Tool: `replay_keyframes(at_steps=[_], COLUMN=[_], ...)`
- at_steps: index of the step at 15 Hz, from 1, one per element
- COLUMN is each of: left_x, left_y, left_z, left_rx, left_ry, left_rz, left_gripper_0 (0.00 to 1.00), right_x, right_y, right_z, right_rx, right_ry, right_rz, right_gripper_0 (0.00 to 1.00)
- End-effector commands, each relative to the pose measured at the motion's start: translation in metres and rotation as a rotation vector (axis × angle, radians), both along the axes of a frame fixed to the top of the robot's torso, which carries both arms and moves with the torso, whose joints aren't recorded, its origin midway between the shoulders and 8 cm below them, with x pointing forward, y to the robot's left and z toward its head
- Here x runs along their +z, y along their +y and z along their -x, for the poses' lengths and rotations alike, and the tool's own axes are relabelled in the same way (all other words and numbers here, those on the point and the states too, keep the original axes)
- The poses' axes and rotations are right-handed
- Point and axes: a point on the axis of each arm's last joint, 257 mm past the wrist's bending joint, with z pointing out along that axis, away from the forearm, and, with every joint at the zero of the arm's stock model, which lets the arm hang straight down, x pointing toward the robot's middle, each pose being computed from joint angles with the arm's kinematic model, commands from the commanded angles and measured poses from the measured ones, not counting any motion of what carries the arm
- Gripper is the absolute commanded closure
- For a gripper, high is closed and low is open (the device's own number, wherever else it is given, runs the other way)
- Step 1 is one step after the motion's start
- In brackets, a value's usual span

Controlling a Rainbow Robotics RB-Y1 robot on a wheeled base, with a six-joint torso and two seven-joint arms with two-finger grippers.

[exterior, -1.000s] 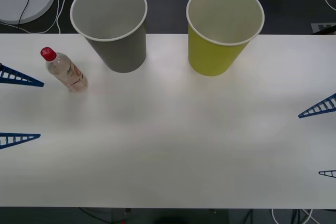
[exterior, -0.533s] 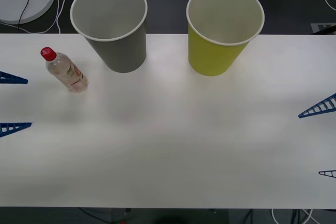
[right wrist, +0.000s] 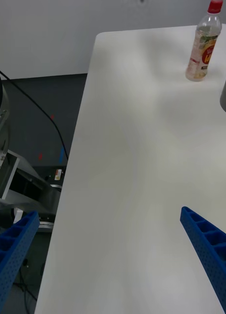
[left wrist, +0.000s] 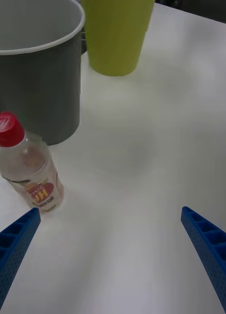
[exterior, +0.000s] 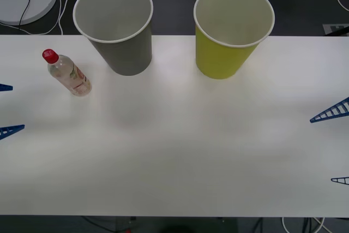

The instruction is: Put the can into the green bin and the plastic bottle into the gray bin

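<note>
Your left end effector [exterior: 5, 108] has pulled back toward the worktop's left edge since a second ago, so that just the tips of its blue fingers [exterior: 12, 129] remain in the front view; nothing else has shifted. Its fingers stand wide apart and hold nothing. From that end effector, the plastic bottle [exterior: 67, 73] stands upright just ahead and a little inward, red cap up, apart from both fingers. In your left wrist view the plastic bottle sits near one finger without touching it. Beyond the bottle and further inward stands the gray bin [exterior: 116, 24], upright with its white inside showing nothing in it. The green bin [exterior: 230, 28] stands beside it, well apart from your left end effector and closer to the right one.

Your right end effector [exterior: 334, 145] waits at the right edge of the white worktop [exterior: 174, 151], fingers spread and holding nothing. From it, the green bin is ahead and inward, and the bottle is at the far end of the worktop.
</note>
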Motion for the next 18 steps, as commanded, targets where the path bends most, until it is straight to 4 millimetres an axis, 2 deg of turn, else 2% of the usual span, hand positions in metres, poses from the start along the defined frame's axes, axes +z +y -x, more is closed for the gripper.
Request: replay_keyframes(at_steps=[1, 5, 10, 16, 18], left_x=[-0.013, -0.033, -0.037, -0.037, -0.043], left_y=[0.021, 0.037, 0.044, 0.034, 0.026], left_z=[-0.007, -0.026, -0.043, -0.055, -0.061], left_rx=[0.082, 0.199, 0.297, 0.34, 0.358], left_ry=[-0.002, -0.024, -0.073, -0.13, -0.145], left_rz=[0.028, 0.025, 0.066, 0.078, 0.08], left_gripper_0=[0.0, 0.0, 0.0, 0.0, 0.0], right_x=[0.0, 0.0, 0.0, 0.0, 0.0], right_y=[0.0, 0.0, 0.0, 0.0, 0.0], right_z=[0.0, 0.0, 0.0, 0.0, 0.0], right_rx=[0.0, 0.0, 0.0, 0.0, 0.0], right_ry=[0.0, 0.0, 0.0, 0.0, 0.0], right_rz=[0.0, 0.0, 0.0, 0.0, 0.0], right_gripper_0=[0.0, 0.0, 0.0, 0.0, 0.0])
